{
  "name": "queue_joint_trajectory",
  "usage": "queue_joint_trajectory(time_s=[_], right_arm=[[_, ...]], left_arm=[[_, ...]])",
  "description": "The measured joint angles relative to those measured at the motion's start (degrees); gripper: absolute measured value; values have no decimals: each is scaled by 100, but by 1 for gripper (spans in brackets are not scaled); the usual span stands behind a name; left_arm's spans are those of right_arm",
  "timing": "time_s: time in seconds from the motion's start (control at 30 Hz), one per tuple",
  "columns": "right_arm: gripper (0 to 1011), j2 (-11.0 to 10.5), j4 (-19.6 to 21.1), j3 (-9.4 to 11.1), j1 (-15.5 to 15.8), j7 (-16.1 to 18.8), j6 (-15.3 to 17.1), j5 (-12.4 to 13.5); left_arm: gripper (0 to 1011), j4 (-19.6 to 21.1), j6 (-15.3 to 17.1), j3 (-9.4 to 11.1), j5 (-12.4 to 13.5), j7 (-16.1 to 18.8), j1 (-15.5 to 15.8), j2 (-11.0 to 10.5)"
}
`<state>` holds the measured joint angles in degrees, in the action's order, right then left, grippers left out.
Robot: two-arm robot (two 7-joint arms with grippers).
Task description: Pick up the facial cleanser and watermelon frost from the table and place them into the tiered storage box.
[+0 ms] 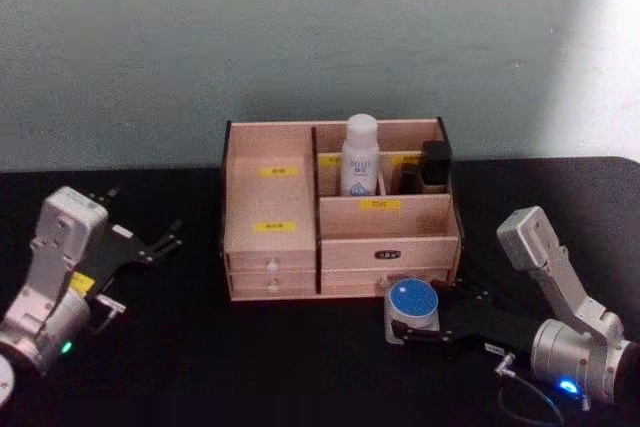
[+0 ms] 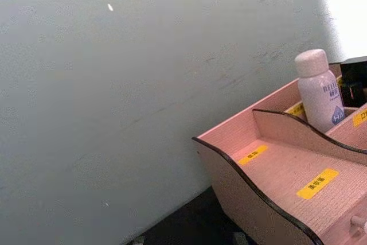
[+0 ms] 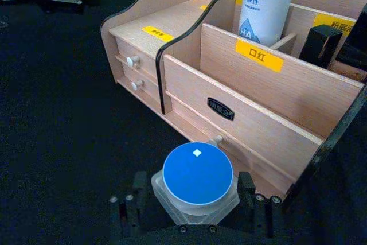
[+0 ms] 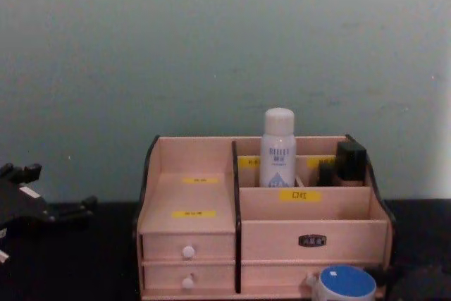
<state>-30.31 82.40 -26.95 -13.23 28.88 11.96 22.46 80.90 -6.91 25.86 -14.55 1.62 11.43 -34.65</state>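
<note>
Right gripper (image 3: pixel 192 194): I see its black fingers open around the squat clear blue-lidded watermelon frost jar (image 3: pixel 197 171), just in front of the light wooden tiered storage box (image 1: pixel 272 209), right side.
Left gripper (image 1: pixel 172 235): fingers spread, idle at far left.
Tall white facial cleanser bottle (image 1: pixel 360 155): upright in a rear compartment.

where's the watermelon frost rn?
Head view, robot's right: the watermelon frost sits between the right gripper's open fingers, just in front of the tiered storage box, right half.
</note>
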Motion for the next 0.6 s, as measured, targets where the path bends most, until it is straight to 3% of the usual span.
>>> queue_joint_trajectory(time_s=[0.6], right_arm=[[1000, 21, -18, -3, -12, -18, 12, -30]], left_arm=[[1001, 0, 0, 0, 0, 0, 0, 0]])
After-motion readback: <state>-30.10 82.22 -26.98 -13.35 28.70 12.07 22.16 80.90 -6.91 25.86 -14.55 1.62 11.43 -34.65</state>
